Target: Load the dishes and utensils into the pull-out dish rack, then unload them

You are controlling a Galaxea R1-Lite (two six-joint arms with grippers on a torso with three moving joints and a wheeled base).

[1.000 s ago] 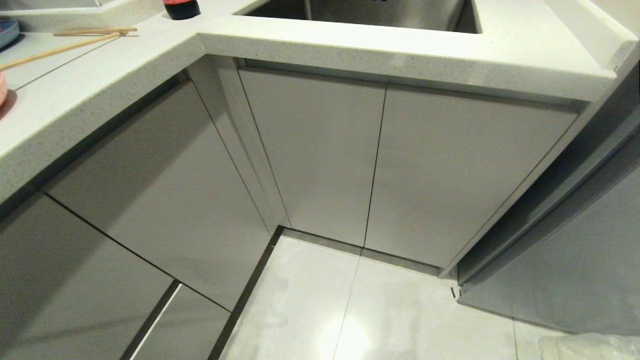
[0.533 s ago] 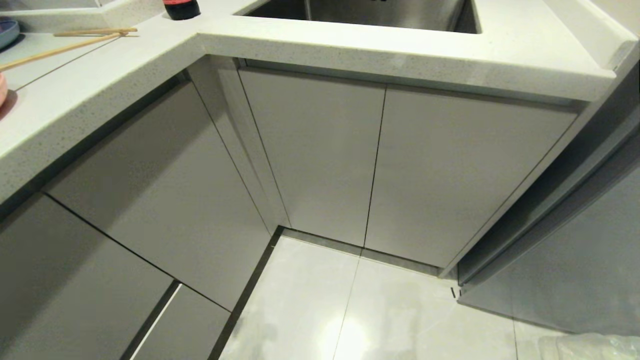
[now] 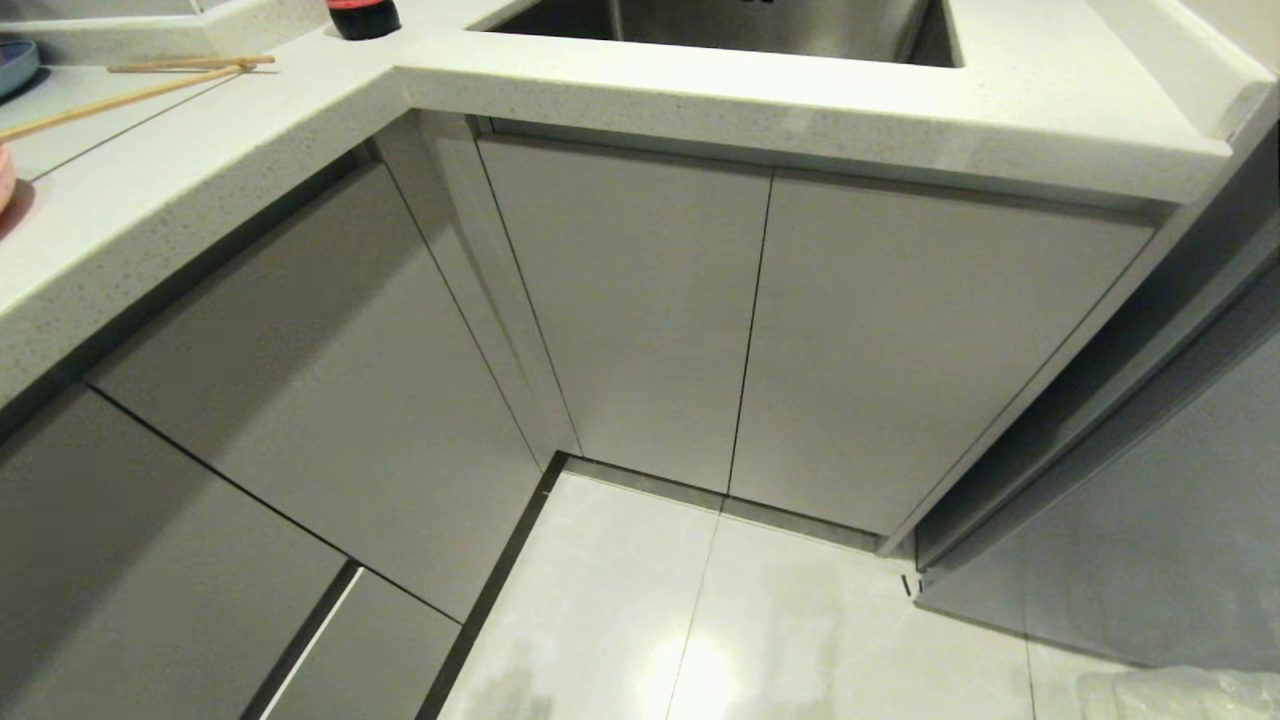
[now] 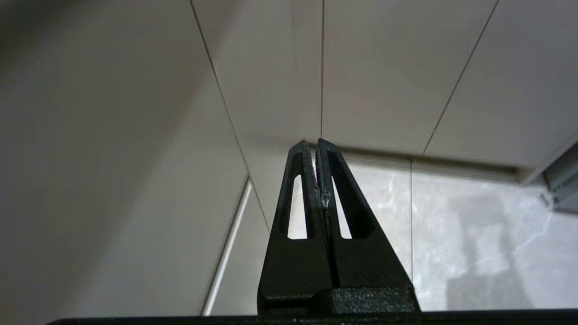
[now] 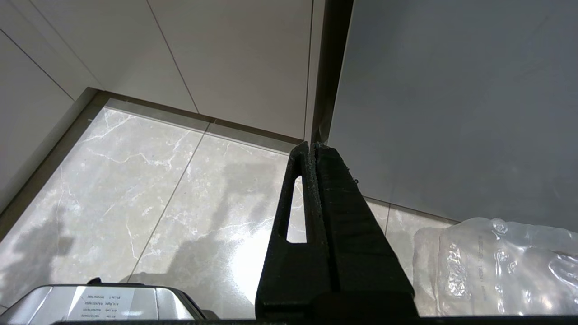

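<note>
Rack looks closed: all the cabinet fronts (image 3: 330, 400) sit flush, no wire basket in any view, so I can't tell which panel is the pull-out front; I'd guess one of the drawer-style panels at lower left. Going left to right in the head view: a sliver of the pink plate (image 3: 5, 175) at the far left end of the surface (image 3: 700, 95), a blue dish (image 3: 15, 62) at the back left corner, and the chopsticks (image 3: 150, 78) loose near that corner, one angled, one about parallel to the back edge. A dark bottle (image 3: 362, 17) stands at the inner corner where the surface turns, then the sink (image 3: 730, 25) behind the front edge. Bowl and spoon not in view. Judgement: with chopsticks and plate out on the surface and the rack shut, this is either before loading or after unloading; can't tell which. Left hand (image 4: 317, 145) is fully closed, empty, low in front of the cabinet fronts over the floor (image 3: 720, 620). Right hand (image 5: 311, 146) likewise pinched closed, empty, parked low by the grey panel (image 5: 451, 90) on the right, with clear plastic wrap (image 5: 492, 266) on the floor beside it. Open room: the floor in the corner is tight, boxed by cabinets on two sides and the grey panel on the right; a drawer pulled out would eat most of it.
</note>
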